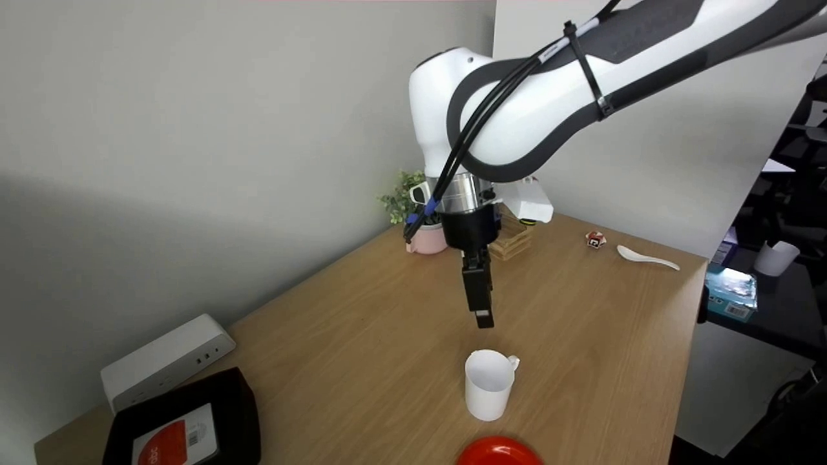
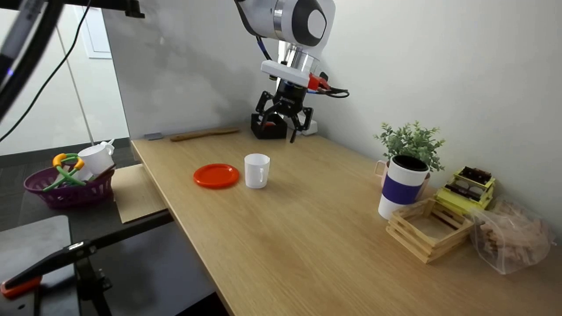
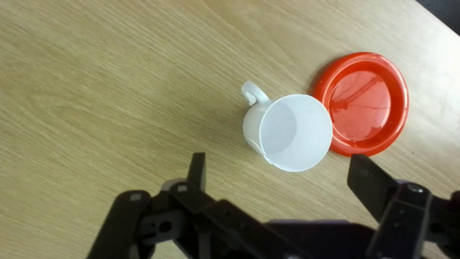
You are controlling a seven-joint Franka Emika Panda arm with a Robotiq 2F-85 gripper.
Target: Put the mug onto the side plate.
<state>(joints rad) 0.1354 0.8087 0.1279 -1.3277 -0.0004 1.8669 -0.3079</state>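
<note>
Just right of centre in the wrist view, upright on the table [image 3: 107,90]: the mug [image 3: 294,133], handle [image 3: 258,92] toward the upper left. Just beside it, farther right: the red side plate [image 3: 361,106]. Along the bottom of that view: the hand [image 3: 278,163], spread wide; in an exterior view, above the mug in the frame, apart from it. At lower left there: a black tray [image 1: 240,413]; toward the right, a white spoon [image 1: 643,258]. At right in an exterior view: a potted plant [image 2: 412,142], a purple-banded tumbler [image 2: 400,191], a wooden crate [image 2: 445,245].
</note>
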